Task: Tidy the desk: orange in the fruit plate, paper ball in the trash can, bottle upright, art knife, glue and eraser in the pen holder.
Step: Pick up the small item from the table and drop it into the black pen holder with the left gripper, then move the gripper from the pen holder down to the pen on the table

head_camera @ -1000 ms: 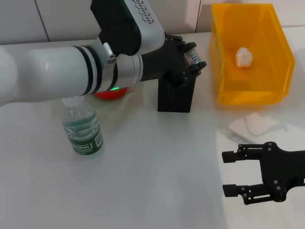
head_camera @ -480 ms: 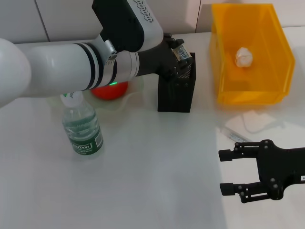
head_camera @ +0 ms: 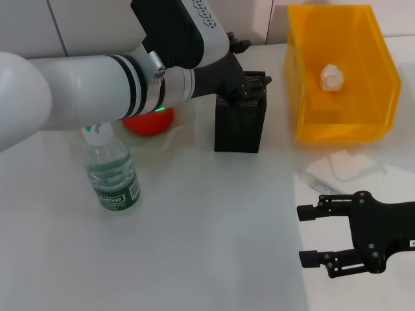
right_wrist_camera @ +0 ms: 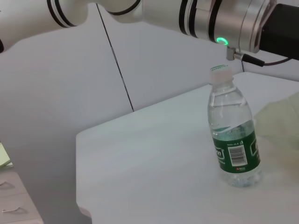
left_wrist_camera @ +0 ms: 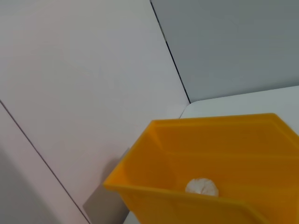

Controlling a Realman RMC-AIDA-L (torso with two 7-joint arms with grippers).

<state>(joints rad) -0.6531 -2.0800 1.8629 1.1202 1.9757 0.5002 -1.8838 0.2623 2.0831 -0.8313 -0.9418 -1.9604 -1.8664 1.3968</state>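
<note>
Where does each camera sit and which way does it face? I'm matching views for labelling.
Head view: above, looking down at left gripper over pen holder; right gripper idle.
Left wrist view: faces trash can, paper ball; no body.
Right wrist view: faces bottle, left arm behind.
Shared: bottle, paper ball.

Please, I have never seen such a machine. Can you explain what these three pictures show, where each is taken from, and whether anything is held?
It is a robot with two arms, tidying a white desk. The big picture looks down from its head. The left gripper is at the top of the black pen holder; I cannot see what it holds, if anything. The right gripper hovers open and empty, low at the near right.

On the desk: the upright bottle, the orange in the fruit plate, and the trash can with the paper ball inside.

The other two pictures come from wrist cameras. The left one shows the trash can, the right one the bottle.
</note>
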